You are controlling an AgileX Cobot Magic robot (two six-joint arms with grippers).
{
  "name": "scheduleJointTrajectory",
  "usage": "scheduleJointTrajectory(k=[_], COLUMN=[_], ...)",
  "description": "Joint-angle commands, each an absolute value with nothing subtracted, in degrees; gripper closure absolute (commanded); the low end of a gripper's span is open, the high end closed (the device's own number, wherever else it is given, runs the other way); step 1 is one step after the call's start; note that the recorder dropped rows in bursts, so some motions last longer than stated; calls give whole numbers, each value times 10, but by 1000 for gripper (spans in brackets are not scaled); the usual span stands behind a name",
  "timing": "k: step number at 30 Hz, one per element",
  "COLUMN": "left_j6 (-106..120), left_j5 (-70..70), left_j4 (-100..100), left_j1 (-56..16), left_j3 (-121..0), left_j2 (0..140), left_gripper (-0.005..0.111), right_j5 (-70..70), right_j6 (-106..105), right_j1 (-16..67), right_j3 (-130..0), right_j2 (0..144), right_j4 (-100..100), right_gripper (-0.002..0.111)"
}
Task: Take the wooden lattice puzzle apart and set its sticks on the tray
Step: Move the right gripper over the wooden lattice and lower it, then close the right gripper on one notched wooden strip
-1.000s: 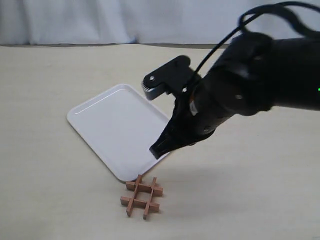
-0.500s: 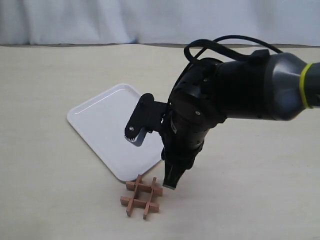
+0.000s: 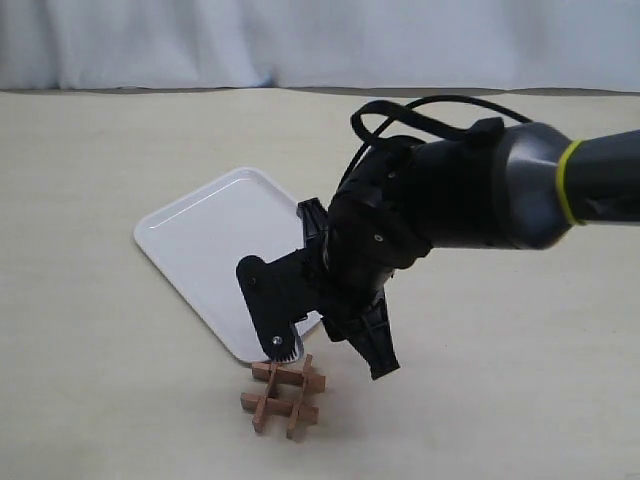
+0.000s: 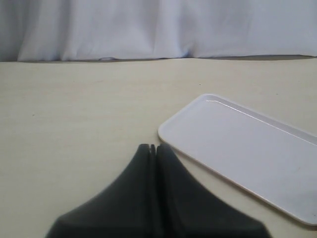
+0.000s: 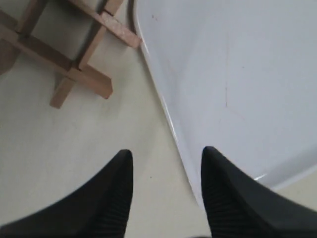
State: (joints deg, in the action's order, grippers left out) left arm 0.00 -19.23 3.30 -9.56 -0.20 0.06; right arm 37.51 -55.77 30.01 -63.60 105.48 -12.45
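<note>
The wooden lattice puzzle [image 3: 288,379] lies assembled in a "#" shape on the table, just off the near corner of the white tray [image 3: 210,250]. My right gripper [image 3: 333,360] hangs open low over the table beside the puzzle, holding nothing. In the right wrist view the gripper [image 5: 166,153] straddles the rim of the tray [image 5: 237,74], and the puzzle [image 5: 75,70] lies a short way beyond its fingertips. The tray holds no sticks. My left gripper [image 4: 152,147] is shut and empty, off the left side of the tray [image 4: 247,148], and does not show in the exterior view.
A beige table [image 3: 100,400] carries everything. A white cloth backdrop [image 3: 300,40] closes off the far edge. The bulky right arm [image 3: 460,200] with its cable loop reaches over the tray's right side.
The right arm has swung down and turned at the wrist. Its open gripper dropped from above the tray's edge to just beside the puzzle. Puzzle and tray have not moved.
</note>
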Motion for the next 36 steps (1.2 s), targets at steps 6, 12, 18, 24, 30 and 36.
scheduleJointTrajectory(k=[6,12,18,24,30,36], left_j6=[0,0,0,0,0,0], left_j5=[-185,-185,-184,-184,-184,-184], left_j4=[30,30,30,30,30,30], left_j1=[-101,-101,-101,-101,-101,-101], left_j3=[0,0,0,0,0,0], left_j2=[0,0,0,0,0,0], left_gripper=[107,107,107,107,107,107], right_j5=[348,356,356,356,359,359], right_j6=[-740,-817,-838,-848,-852,-863], right_j1=[302,302,302,302,302,328], right_j3=[-638,-635,-635,-635,-635,-635], right_j2=[1091,1092,1101,1105,1105,1105], right_j4=[-87,-51,-43,-39,-32,-49], right_gripper=[66,70,70,70,70,70])
